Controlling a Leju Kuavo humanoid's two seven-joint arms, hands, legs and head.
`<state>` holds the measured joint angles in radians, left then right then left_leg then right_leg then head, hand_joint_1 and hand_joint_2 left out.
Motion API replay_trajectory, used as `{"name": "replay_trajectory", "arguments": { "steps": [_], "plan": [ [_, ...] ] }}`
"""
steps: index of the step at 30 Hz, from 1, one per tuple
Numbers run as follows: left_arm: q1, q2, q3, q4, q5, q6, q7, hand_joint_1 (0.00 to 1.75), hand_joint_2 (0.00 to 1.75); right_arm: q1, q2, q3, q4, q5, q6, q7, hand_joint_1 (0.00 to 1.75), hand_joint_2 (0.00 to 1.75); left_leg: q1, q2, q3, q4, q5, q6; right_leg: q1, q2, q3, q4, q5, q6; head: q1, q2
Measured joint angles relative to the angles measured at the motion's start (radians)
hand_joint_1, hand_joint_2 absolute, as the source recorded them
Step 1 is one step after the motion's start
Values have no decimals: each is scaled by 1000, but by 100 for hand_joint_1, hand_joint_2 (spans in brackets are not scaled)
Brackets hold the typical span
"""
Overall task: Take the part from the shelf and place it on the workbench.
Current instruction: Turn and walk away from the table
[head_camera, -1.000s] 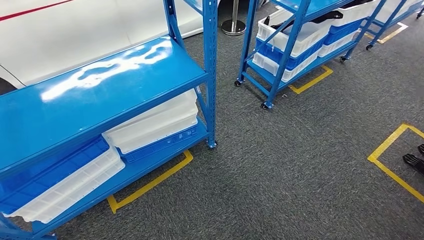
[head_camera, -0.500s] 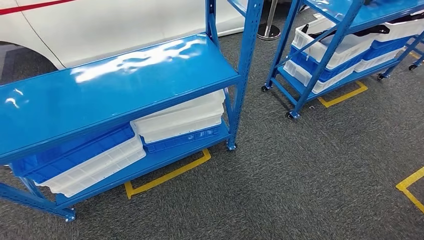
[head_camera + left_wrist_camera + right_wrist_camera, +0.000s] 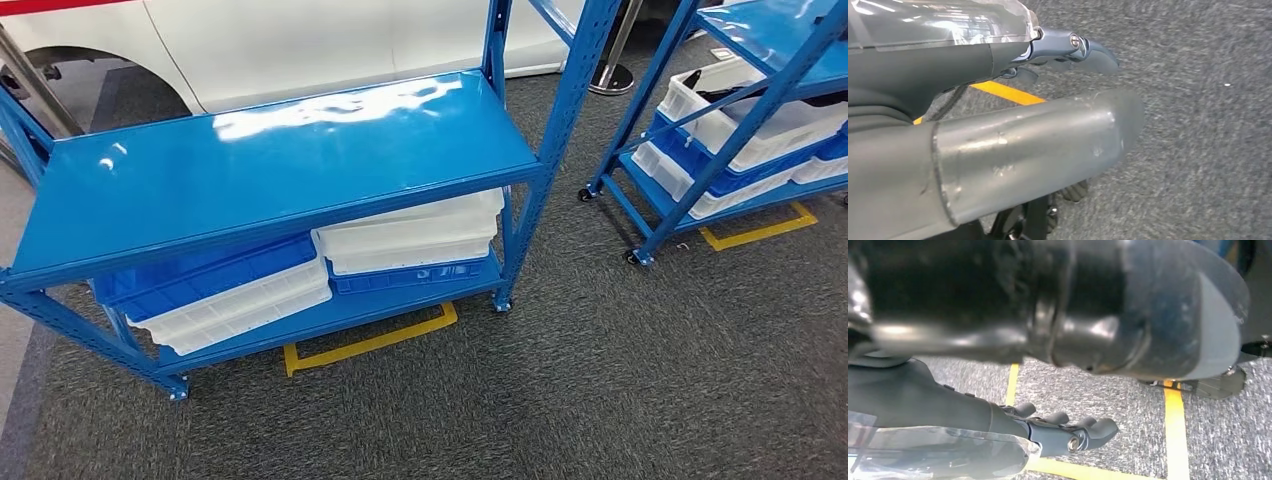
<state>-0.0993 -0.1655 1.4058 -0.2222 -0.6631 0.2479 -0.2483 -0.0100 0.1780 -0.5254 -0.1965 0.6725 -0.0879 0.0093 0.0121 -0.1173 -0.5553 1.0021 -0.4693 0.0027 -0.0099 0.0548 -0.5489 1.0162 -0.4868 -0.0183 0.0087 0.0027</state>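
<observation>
A blue wheeled shelf rack [image 3: 280, 170] stands in front of me, its middle shelf bare and glossy. A second blue rack [image 3: 700, 170] at the right carries white and blue bins; a dark part [image 3: 718, 96] lies in its upper white bin [image 3: 760, 120], mostly hidden by the frame. My left hand [image 3: 1068, 47] hangs over the grey carpet, fingers loosely extended and holding nothing. My right hand [image 3: 1063, 432] also hangs above the carpet, fingers slightly bent, nothing in it.
Stacked white trays [image 3: 410, 235] and a blue and white tray stack [image 3: 230, 295] sit on the near rack's bottom shelf. A white car body [image 3: 300, 40] is behind it. Yellow floor tape [image 3: 370, 342] marks the rack's spot. A stanchion base [image 3: 610, 78] stands between the racks.
The whole picture has slid to the right: the camera has turned left. The near rack now shows more fully, and the second rack has slid to the right edge.
</observation>
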Motion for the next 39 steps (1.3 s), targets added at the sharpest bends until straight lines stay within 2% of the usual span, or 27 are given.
{"name": "replay_trajectory", "arguments": {
  "steps": [2,3,4,5,6,7,8,9,11,12,14,15,16,18,19,20,21,22,24,26,29,31,34,35,36,37,39],
  "plan": [
    [1,1,0,0,0,0,0,0,0,1,2,0,0,0,1,0,0,0,-1,46,-24,49,-33,-8,-6,-27,7,-13,5,-12,-2,0],
    [-1,2,1,-1,1,1,1,0,0,2,2,0,0,0,1,0,0,0,1,76,-51,105,-66,-11,-5,-42,9,-16,5,-17,-3,0],
    [-3,2,1,-1,1,1,1,0,0,3,2,0,0,0,1,0,0,0,2,95,-84,173,-99,-16,-5,-57,9,-16,4,-20,-4,0],
    [-4,1,1,-1,2,0,2,0,0,4,2,0,0,0,1,0,0,0,4,104,-115,234,-123,-21,-4,-72,9,-15,2,-20,-4,0],
    [-4,1,1,-1,2,0,2,0,0,5,2,0,0,0,1,0,0,0,6,109,-132,268,-129,-26,-3,-88,9,-15,0,-20,-4,0],
    [-3,1,1,-1,2,0,2,0,0,5,2,0,0,0,1,0,0,0,8,113,-128,262,-114,-29,-3,-101,11,-14,-2,-18,-4,0],
    [-2,2,2,-1,2,1,2,0,0,5,2,0,0,0,1,0,0,0,8,120,-102,214,-82,-29,-3,-113,13,-13,-4,-16,-4,0],
    [-1,2,2,-1,2,1,2,0,0,5,2,0,0,0,1,0,0,0,8,140,-62,141,-47,-27,-2,-125,17,-12,-7,-12,-4,0],
    [-3,2,3,-1,2,1,2,0,0,4,2,0,0,0,1,0,0,0,2,173,-1,23,-4,-16,2,-145,23,-7,-16,-2,-4,0],
    [-4,2,3,-1,2,2,2,0,0,4,3,0,0,1,1,0,0,0,-1,180,10,-1,0,-9,4,-154,25,-6,-18,4,-4,0],
    [-3,2,4,-1,2,3,2,0,0,1,3,0,0,1,1,0,0,0,-2,160,10,-8,3,3,5,-170,31,-8,-20,14,-4,0],
    [-1,2,5,-1,3,4,2,0,0,-1,3,0,0,2,1,0,0,0,0,151,12,-13,6,9,4,-162,32,-3,-27,19,-4,0],
    [0,1,5,-1,3,5,2,0,0,-1,2,0,0,3,1,0,0,0,3,141,14,-18,11,15,2,-143,26,17,-44,23,-4,0],
    [-2,0,5,-1,3,6,2,0,0,-1,1,0,0,4,1,1,0,0,6,124,14,-23,17,24,-2,-89,-19,119,-107,28,-3,0],
    [-3,0,5,-1,4,6,2,0,0,0,1,0,0,5,2,3,0,0,6,115,11,-23,18,26,-3,-72,-52,188,-140,29,-4,0],
    [-4,0,5,-1,4,5,2,0,0,2,0,0,0,6,2,4,0,0,6,105,10,-21,18,27,-3,-65,-80,243,-157,30,-4,0],
    [-4,0,5,-1,4,5,2,0,0,3,0,0,0,8,2,5,0,0,5,96,8,-19,18,27,-3,-62,-94,265,-153,31,-4,0],
    [-3,0,5,-1,6,4,1,0,0,3,0,-1,0,9,-1,4,0,0,5,87,8,-16,17,26,-3,-61,-89,247,-127,30,-4,0],
    [-2,-1,6,-1,11,3,-1,0,0,3,-1,-3,0,9,-8,-3,0,0,5,73,8,-8,13,21,-4,-53,-37,122,-53,26,-4,0],
    [-2,-2,6,-1,15,3,-3,0,0,2,-1,-9,0,7,-14,-9,0,0,2,64,4,1,8,11,-3,-42,-1,28,-14,19,-4,0],
    [-1,-2,7,-1,20,0,-6,0,0,2,-1,-13,0,6,-14,-13,0,0,2,62,-1,3,5,-8,1,-43,1,13,-10,3,-4,0],
    [-1,-2,7,-1,21,-1,-8,0,0,2,-1,-14,0,6,-11,-13,0,0,3,78,-17,41,-22,-17,-2,-50,3,5,-7,-11,-4,0],
    [-3,-3,7,-1,21,-1,-8,0,0,4,-1,-16,0,6,-8,-14,0,0,5,105,-102,222,-114,-27,0,-64,4,3,-8,-23,-4,0],
    [-3,-3,7,-1,22,-1,-8,0,0,4,-1,-16,0,6,-8,-15,0,0,5,108,-124,268,-126,-28,1,-68,4,4,-9,-25,-4,0],
    [-2,-4,7,-1,22,-2,-8,0,0,4,-1,-16,0,6,-8,-15,0,0,5,110,-128,279,-119,-28,3,-71,5,6,-11,-25,-4,0],
    [-1,-4,7,-1,22,-2,-8,0,0,4,-1,-17,0,6,-8,-15,0,0,4,111,-112,248,-93,-25,4,-73,7,6,-13,-24,-4,0],
    [-1,-3,7,-1,23,-4,-8,0,0,4,0,-17,0,6,-6,-15,0,0,-1,118,-45,115,-27,-11,8,-75,14,7,-18,-20,-4,0]
  ]
}}
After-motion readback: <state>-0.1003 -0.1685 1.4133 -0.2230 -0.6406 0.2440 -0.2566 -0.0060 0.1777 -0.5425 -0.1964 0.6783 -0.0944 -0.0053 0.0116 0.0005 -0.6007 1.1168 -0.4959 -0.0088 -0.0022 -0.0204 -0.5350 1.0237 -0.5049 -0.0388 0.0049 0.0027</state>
